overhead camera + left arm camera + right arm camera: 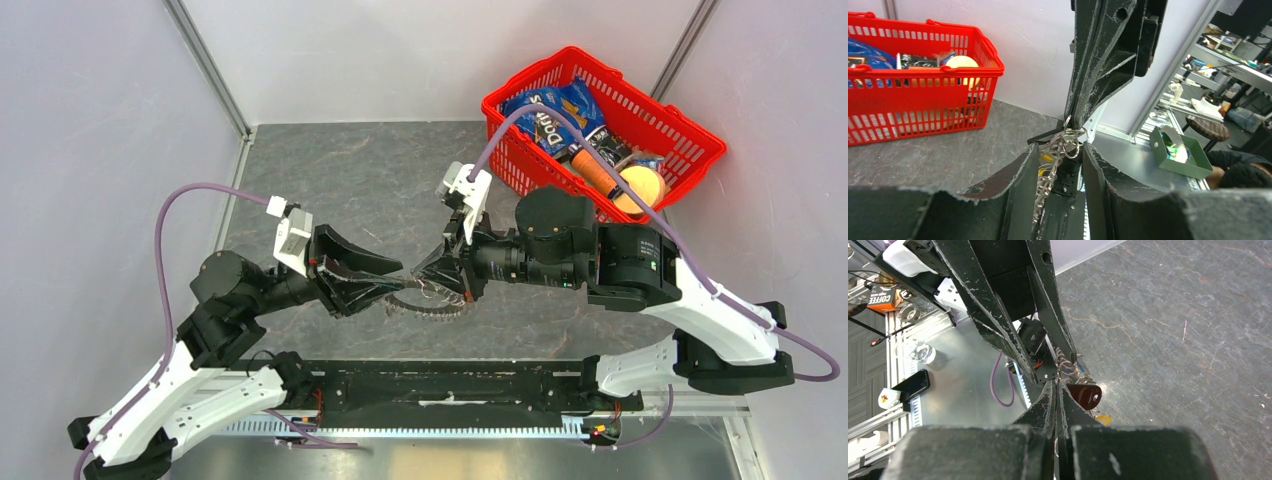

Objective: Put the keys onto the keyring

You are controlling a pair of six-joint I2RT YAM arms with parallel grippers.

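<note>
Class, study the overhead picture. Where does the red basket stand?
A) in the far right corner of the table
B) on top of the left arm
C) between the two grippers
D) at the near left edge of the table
A: the red basket stands in the far right corner of the table.

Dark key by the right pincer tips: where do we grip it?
Likely the dark key across its flat faces, short of the hole, coming from the open table side; the other side is crowded by the keyring and left pincer.
</note>
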